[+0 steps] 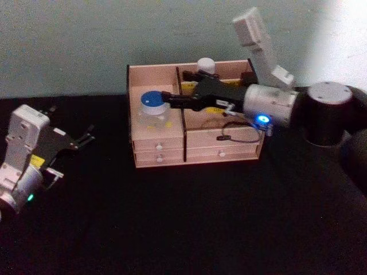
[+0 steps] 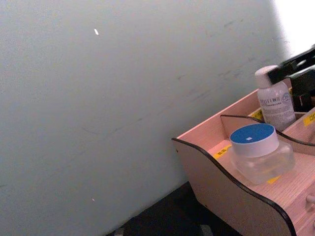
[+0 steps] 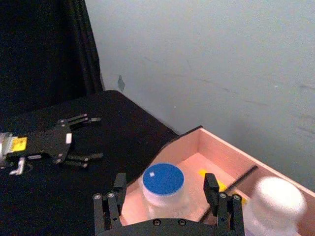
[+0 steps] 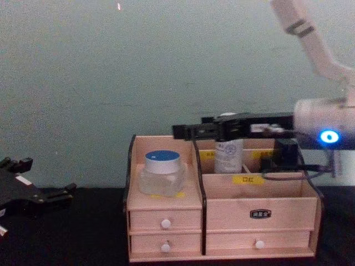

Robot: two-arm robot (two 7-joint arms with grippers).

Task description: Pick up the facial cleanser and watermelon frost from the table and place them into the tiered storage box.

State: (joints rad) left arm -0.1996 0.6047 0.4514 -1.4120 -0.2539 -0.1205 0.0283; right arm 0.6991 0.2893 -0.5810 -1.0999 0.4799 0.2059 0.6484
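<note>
Two grippers: right gripper (image 1: pixel 166 101) extended over tiered storage box (image 1: pixel 157 153), open.

A clear jar with a blue lid (image 1: pixel 153 109) stands upright in the tiered storage box's (image 1: pixel 172 156) left compartment, a white-capped bottle (image 4: pixel 228 148) upright in the back.

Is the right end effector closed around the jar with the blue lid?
No, the right end effector is open, its fingers apart above and to the right of the blue-lidded jar standing in the tiered storage box.
</note>
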